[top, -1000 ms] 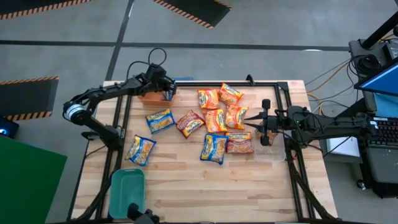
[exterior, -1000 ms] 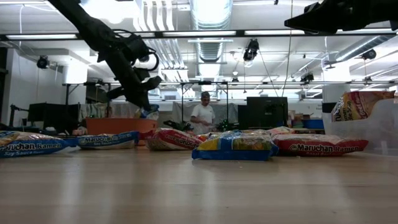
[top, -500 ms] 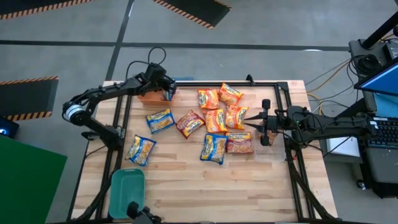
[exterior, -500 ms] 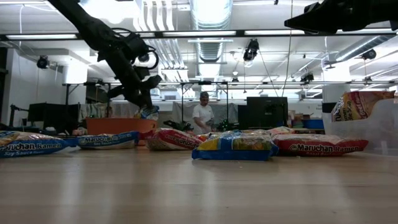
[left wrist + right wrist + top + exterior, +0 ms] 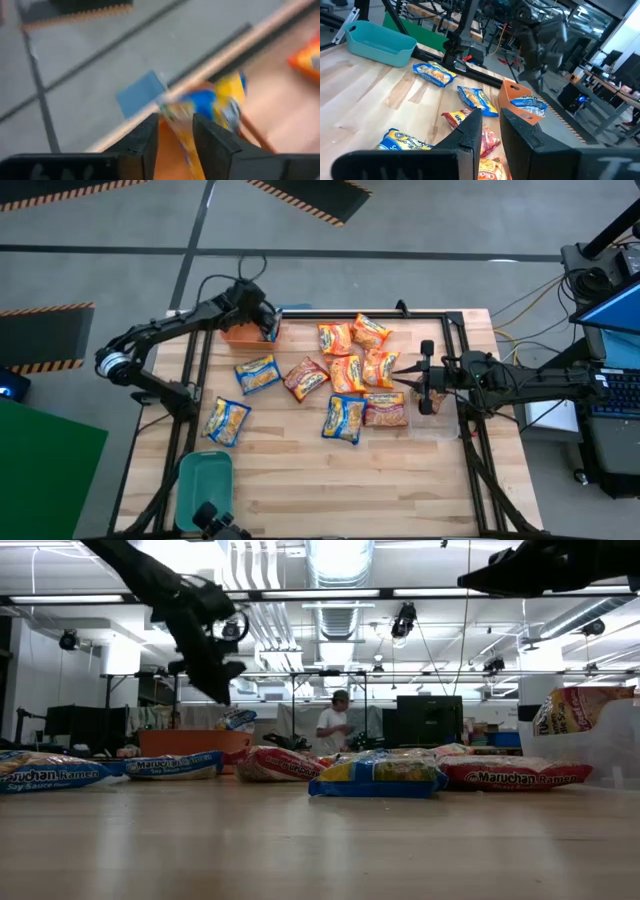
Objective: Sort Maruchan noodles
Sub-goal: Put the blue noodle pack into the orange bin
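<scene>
– Starting with the table [image 5: 300,480]: why was the middle such a jumble?

– Most of the noodle packets [image 5: 345,375] lay loose there, orange, red and blue-and-yellow mixed, some overlapping. To my eye the sorting was only begun, so the heap was just the stock not yet dealt with.

– And the arms?

– The left arm [image 5: 170,330] reached across to the far left corner. The right arm [image 5: 530,380] stretched in from the right side and stopped at the edge of the heap, which I took for waiting.

– Why three containers?

– One per colour, I'd guess. The orange bin [image 5: 238,337] stood at the far left corner, the teal bin [image 5: 203,480] at the near left, with no packet showing in it, and a clear tub [image 5: 610,755] on the right, with one reddish packet [image 5: 575,708] leaning upright inside.

– Where was the packet being handled?

– A blue-and-yellow packet [image 5: 527,105] lay slanted in the orange bin, one end propped on the rim. It seemed that bin was meant for the blue ones. Three more blue ones were on the table.

– Was the left gripper [image 5: 216,688] gripping it?

– No. It hung above the bin, close to the packet, fingers slightly apart and still closing.

– And the right gripper [image 5: 400,372]?

– Raised beside the orange packets, fingers [image 5: 470,135] a little apart with nothing between them, well placed to take one next.
</scene>
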Available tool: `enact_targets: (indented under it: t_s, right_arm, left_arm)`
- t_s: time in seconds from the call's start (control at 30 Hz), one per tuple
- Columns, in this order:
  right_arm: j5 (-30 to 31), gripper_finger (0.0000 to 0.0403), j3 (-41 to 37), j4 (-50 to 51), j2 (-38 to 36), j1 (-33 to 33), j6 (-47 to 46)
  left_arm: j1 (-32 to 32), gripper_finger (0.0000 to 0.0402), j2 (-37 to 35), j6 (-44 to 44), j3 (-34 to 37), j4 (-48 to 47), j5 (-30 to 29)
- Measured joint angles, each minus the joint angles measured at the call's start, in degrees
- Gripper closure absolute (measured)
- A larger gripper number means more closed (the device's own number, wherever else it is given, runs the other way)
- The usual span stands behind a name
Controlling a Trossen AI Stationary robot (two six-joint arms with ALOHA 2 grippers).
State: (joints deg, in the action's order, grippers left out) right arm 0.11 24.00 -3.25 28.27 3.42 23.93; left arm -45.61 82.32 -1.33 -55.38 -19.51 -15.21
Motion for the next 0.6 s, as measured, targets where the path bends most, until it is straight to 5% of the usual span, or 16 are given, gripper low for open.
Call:
enact_targets:
  t_s: [0.6]
  right_arm:
    - [0.00, 0.0344, -0.49, -0.03, 0.00, -0.02, -1.87]
  left_arm:
    - [-0.41, 0.0400, 13.08, 10.90, 1.30, 5.50, 0.63]
